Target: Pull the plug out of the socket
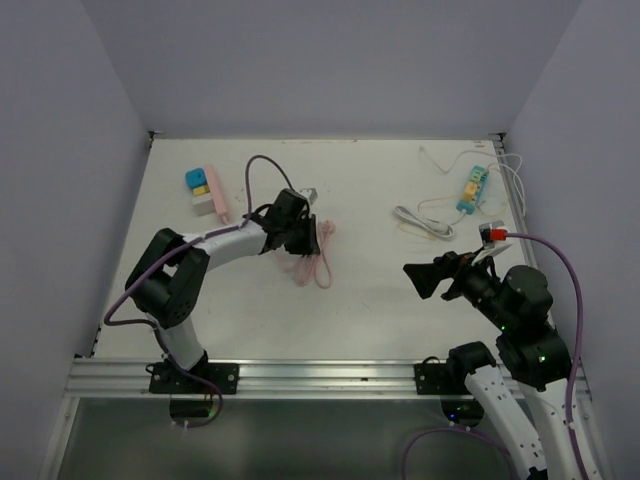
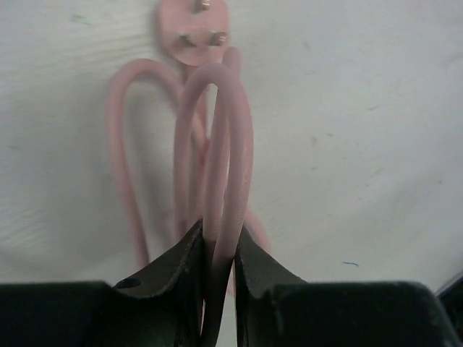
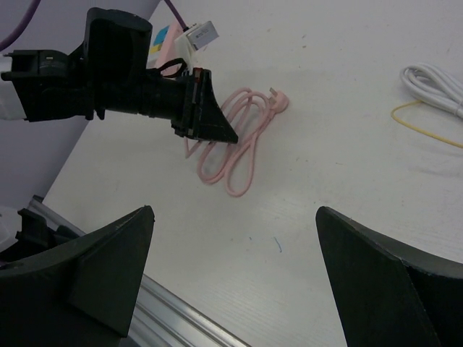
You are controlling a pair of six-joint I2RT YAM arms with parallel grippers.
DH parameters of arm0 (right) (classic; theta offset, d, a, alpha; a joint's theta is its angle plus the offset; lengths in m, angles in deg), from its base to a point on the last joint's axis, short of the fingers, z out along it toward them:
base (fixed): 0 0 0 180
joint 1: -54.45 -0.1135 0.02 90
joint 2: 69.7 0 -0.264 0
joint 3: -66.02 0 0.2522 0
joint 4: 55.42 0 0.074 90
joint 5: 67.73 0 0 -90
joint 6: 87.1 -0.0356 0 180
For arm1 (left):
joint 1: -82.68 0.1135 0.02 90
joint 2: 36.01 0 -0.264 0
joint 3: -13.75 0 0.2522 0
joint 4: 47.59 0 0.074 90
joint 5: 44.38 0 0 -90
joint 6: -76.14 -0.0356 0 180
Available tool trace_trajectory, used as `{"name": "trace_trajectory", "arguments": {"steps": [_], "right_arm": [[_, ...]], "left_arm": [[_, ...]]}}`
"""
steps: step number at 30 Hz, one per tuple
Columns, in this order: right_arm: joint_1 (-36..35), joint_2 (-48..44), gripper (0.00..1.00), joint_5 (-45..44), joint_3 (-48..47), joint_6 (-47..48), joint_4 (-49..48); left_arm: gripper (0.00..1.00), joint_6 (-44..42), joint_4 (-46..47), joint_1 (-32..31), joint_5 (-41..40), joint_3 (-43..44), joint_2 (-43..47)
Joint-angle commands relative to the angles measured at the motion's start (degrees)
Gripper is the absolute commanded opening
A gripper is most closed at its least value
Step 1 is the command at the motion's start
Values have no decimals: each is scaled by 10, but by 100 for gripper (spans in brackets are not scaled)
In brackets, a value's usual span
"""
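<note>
A coiled pink cable (image 1: pixel 310 262) lies mid-table. My left gripper (image 2: pixel 217 246) is shut on two strands of it (image 2: pixel 230 144), low over the table. The cable's pink plug (image 2: pixel 192 32) rests on the table beyond the fingers, its metal prongs bare and nothing attached to it; the right wrist view shows the plug (image 3: pixel 279 102) too. The pink socket strip (image 1: pixel 205 190), with blue and yellow blocks, sits at the back left, apart from the plug. My right gripper (image 3: pixel 235 238) hangs open above bare table, right of the coil, with nothing between its fingers.
A teal and yellow power strip (image 1: pixel 473 188) with white cables (image 1: pixel 422 222) lies at the back right. Grey walls enclose the table on three sides. An aluminium rail (image 1: pixel 320 375) runs along the near edge.
</note>
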Motion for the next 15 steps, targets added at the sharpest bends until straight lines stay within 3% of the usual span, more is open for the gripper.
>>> {"name": "trace_trajectory", "arguments": {"steps": [1, 9, 13, 15], "right_arm": [[-2, -2, 99, 1, -5, 2, -4], [-1, -6, 99, -14, -13, 13, 10], [-2, -8, 99, -23, -21, 19, 18], [-1, -12, 99, -31, -24, 22, 22]], "left_arm": [[22, 88, 63, -74, 22, 18, -11], [28, 151, 117, -210, 10, 75, -57], [39, 156, 117, -234, -2, 86, -55], [56, 155, 116, -234, -21, 91, -41]]}}
